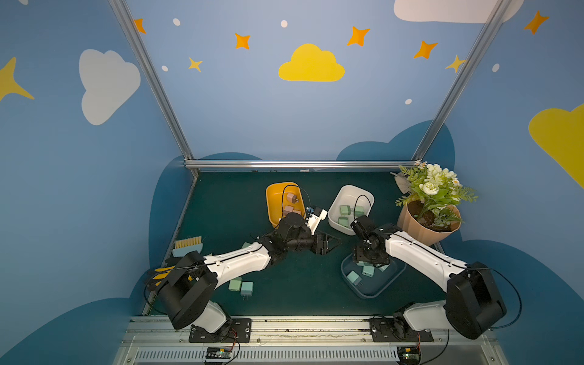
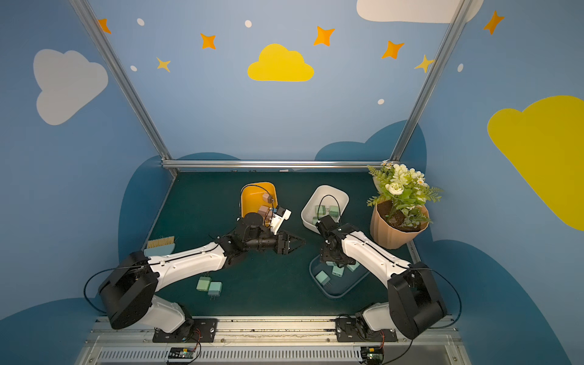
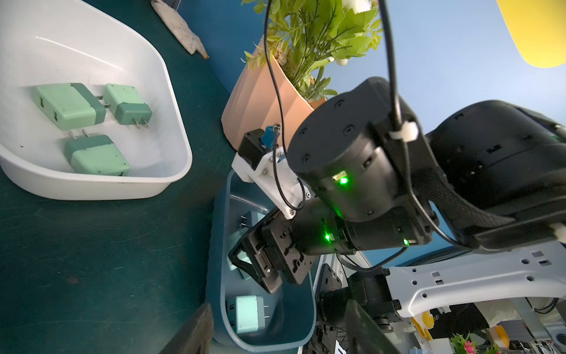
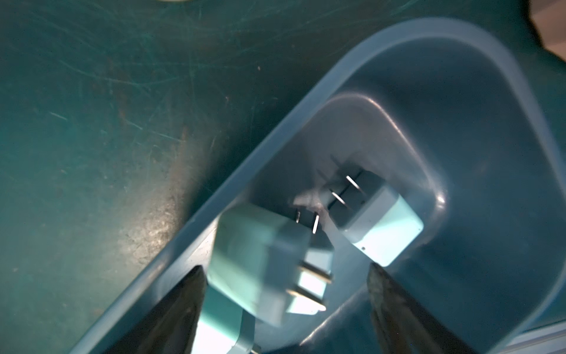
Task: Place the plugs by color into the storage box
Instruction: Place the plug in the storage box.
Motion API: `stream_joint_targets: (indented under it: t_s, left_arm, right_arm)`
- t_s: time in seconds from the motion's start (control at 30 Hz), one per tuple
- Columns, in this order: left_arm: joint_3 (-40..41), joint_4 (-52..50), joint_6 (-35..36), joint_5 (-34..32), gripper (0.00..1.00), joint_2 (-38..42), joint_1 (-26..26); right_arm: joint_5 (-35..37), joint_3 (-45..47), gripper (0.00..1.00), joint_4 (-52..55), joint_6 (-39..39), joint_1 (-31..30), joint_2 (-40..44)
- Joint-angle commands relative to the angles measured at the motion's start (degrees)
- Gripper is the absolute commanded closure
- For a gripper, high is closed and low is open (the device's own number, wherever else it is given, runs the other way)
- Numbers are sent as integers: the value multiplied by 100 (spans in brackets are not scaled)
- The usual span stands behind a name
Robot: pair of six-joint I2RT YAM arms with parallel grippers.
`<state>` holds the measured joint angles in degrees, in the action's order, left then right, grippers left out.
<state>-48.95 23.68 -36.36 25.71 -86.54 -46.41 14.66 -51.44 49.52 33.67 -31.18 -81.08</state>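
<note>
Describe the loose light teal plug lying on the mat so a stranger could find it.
Find the left arm's white forearm; on the dark green mat on its near side, two rounded-cube plugs lie loose side by side. The light teal plug is the bluer one, nearer the mat's middle than its pale green neighbour.

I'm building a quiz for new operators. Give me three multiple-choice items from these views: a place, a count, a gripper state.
1. The pink plugs lie in the bin coloured: A white, B blue, C yellow.
2. Green plugs showing in the white bin: A three, B one, C six.
3. The right gripper, over the blue bin, has jaws: A shut and empty, B open, C shut on a pink plug.
Key: C, they sit in the yellow bin; A, the left wrist view shows three; B, its jaws stand wide apart.
</note>
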Motion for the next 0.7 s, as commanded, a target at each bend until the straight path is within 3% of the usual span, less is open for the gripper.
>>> stream_joint_targets:
  t_s: [0.0,0.5,0.67]
  left_arm:
    - [117,126,-23,9,31,67,-12]
    - [210,-81,50,-163,31,217,-17]
    - [226,-905,144,-808,31,441,16]
  right_arm:
    - [-250,-270,14,166,-149,24,-172]
    - [-166,-238,14,251,-166,-97,344]
    - [-179,-327,15,108,-355,-201,884]
